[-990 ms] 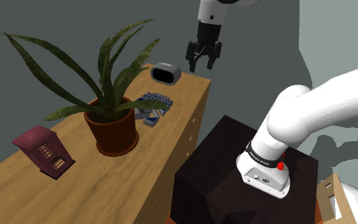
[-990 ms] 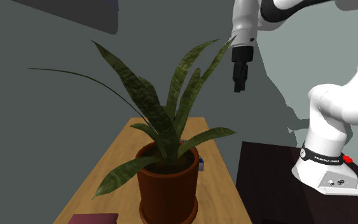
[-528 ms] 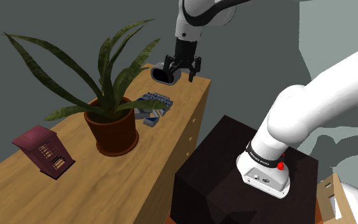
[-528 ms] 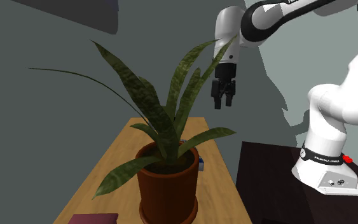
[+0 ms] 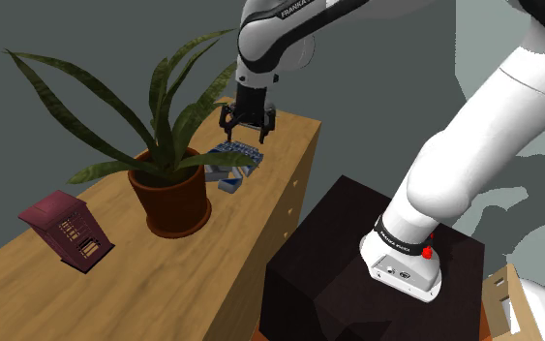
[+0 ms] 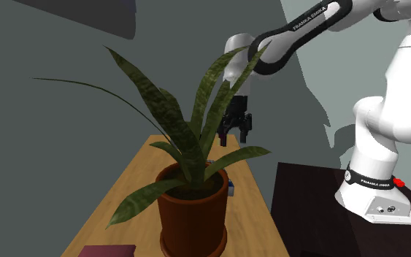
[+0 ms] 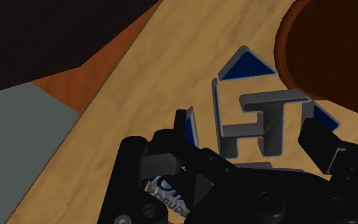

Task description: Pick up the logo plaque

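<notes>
Shoulder view: in the upper middle of the frame the gripper (image 5: pixel 248 129) hangs with its fingers apart just above the logo plaque (image 5: pixel 231 161), which lies on the wooden cabinet (image 5: pixel 115 281) beside the potted plant (image 5: pixel 170 194). Second exterior view: the gripper (image 6: pixel 236 133) sits right of centre, behind the leaves. Wrist view: the logo plaque (image 7: pixel 242 67), with raised grey letters, lies between the open fingers (image 7: pixel 184 127). It looks stiff and light, best pinched across its narrow sides.

Matt wood-grain table (image 5: pixel 164 286), smooth clay-brown pot (image 5: pixel 175 201) (faint sheen), logo plaque (image 7: pixel 255 124) letters seemingly grey metal
</notes>
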Motion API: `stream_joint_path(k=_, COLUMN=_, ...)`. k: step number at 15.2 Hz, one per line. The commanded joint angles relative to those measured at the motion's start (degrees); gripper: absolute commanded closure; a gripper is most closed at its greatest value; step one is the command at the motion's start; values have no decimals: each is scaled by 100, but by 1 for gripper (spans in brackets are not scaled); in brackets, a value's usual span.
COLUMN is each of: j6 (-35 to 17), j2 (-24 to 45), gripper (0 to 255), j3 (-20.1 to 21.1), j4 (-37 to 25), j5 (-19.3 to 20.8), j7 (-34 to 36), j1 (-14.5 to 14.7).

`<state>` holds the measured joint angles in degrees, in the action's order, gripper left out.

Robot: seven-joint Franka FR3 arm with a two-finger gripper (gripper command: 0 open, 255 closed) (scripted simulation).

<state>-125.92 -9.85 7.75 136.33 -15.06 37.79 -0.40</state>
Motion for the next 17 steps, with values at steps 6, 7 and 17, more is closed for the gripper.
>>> stream_joint_path(k=6, j6=-827, j2=1561, gripper=0, j3=135, j4=-861, j5=-98, j7=1047, j1=61)
stream_joint_path(k=7, j6=-920, j2=1787, gripper=0, j3=134, j4=-1012, j5=-102, j7=1188, j1=77)
stream_joint_path(k=17, j6=-1589, j2=2776, gripper=0, j3=121, j4=-1372, j5=-172, j7=1430, j1=144)
